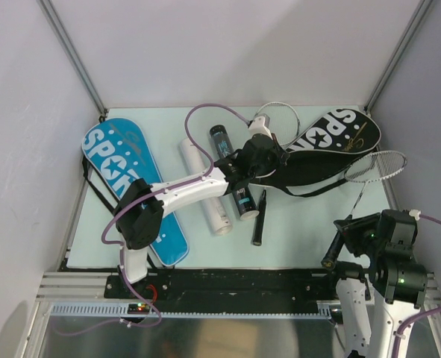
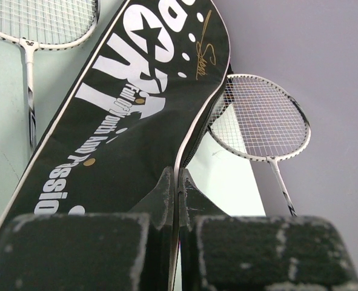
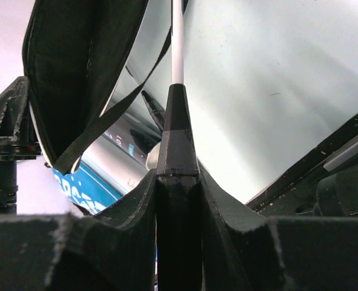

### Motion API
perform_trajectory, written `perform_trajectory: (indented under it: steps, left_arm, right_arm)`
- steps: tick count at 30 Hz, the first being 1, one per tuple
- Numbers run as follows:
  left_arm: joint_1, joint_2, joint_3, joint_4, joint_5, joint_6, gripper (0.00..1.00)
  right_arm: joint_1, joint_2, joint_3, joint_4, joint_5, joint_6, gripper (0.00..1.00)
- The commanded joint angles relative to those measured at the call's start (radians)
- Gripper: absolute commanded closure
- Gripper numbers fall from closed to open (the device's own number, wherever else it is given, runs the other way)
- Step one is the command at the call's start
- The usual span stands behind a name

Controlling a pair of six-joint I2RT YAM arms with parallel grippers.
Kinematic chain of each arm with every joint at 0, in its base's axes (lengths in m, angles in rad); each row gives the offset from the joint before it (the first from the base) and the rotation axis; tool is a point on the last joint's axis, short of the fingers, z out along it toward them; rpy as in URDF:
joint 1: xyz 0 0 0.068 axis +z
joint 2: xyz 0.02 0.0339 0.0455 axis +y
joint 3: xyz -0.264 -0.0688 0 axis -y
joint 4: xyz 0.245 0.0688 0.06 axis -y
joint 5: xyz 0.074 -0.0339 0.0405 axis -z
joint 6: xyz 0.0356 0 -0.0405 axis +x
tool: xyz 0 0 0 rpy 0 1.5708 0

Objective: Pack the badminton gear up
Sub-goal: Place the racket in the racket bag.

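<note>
Pinched shut close to the lens of the left wrist view, the left gripper [image 2: 177,185] is seen clamped on the piped edge of the black "SPORT" cover [image 2: 124,115]. That edge is trapped between the two dark padded fingers [image 2: 160,203], with no gap left. From above, this grip [image 1: 269,165] is placed on the left end of the black "SPORT" cover [image 1: 332,142], with that end held up off the pale table [image 1: 310,231].

The right gripper [image 3: 177,176] is closed partway around the black handle of a silver-framed racket [image 3: 177,36], the grip being wedged upright between the fingers. Seen from above, the right gripper [image 1: 330,257] is held well to the near right of the cover, and the silver-framed racket [image 1: 377,165] is stretched away from it so that the head rests against the cover's near right edge.

A second silver-framed racket [image 1: 280,115] is partly tucked behind the cover's far left end. Its black handle [image 1: 259,218] is found just beside the cover's near left end. Farther left of the cover, a black tube [image 1: 221,140] and a white tube [image 1: 194,156] are laid side by side under the left arm. The blue "SPORT" cover [image 1: 112,160] is set well apart, at the far left of the table.
</note>
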Motion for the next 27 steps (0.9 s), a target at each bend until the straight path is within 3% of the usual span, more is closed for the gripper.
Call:
perform_trajectory:
  steps: [1,14,27]
  left_arm:
    - [0.002,-0.054,0.023,0.038,0.002,0.018,1.00]
    - [-0.009,-0.020,0.043,0.040,0.015,0.022,1.00]
    - [-0.009,0.016,0.065,0.038,0.005,0.038,1.00]
  right_arm:
    - [-0.002,-0.023,0.004,0.061,-0.070,0.037,1.00]
    - [-0.002,-0.044,0.045,0.056,-0.097,0.057,1.00]
    - [-0.002,-0.021,0.167,-0.079,0.025,0.013,1.00]
